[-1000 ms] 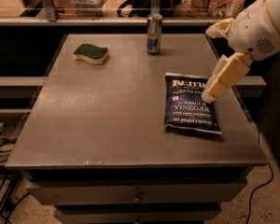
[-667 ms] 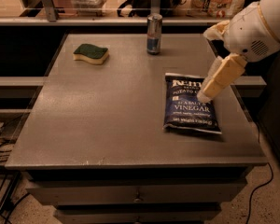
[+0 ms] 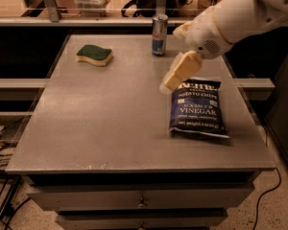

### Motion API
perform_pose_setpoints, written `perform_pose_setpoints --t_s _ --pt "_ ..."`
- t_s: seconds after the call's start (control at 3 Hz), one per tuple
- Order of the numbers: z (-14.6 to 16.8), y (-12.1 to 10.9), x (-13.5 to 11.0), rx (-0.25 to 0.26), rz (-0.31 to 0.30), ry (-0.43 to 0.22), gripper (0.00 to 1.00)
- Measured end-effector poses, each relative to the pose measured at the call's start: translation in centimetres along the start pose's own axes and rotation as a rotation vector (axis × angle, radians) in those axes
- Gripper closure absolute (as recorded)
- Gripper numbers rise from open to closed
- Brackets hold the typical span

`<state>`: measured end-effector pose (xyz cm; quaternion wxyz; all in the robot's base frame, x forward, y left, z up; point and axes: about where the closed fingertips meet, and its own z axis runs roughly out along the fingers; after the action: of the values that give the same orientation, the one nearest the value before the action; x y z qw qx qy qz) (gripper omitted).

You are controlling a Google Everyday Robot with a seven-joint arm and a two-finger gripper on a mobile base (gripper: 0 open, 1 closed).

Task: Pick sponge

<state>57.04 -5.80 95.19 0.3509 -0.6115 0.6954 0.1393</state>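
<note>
A grey worktop (image 3: 110,133) seen from the near side, with drawers below. At its far left lies the sponge (image 3: 94,55), flat, with its dark green scouring side up over pale yellow foam and nothing touching it. It looks light and soft, likely to squash under a firm squeeze, and the scouring top should give good friction. A sensible hold would be across its two long wavy sides, low on the foam. Right of centre at the far edge stands a slim drinks can (image 3: 159,34). Just right of that, a white robot arm reaches in from the upper right. Its gripper (image 3: 168,84) hangs above the worktop, angled down and left, well apart from the sponge. The jaws are wide open, and nothing shows in them. Further right lies a dark blue chip bag (image 3: 198,108), flat.
</note>
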Motion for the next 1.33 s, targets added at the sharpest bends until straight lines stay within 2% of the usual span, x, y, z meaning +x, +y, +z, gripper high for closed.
perform_pose_setpoints --t_s 0.33,0.67,1.0,1.33 --pt "4.3 -1.7 -2.5 -0.022 -0.013 -0.030 0.00" --pt "11.9 -4.0 -7.4 -0.046 -0.093 -0.042 0.00" --pt "12.1 -3.9 -7.6 -0.049 -0.097 -0.043 0.00" --pt "13.2 -3.8 -7.4 -0.056 -0.058 -0.049 0.00"
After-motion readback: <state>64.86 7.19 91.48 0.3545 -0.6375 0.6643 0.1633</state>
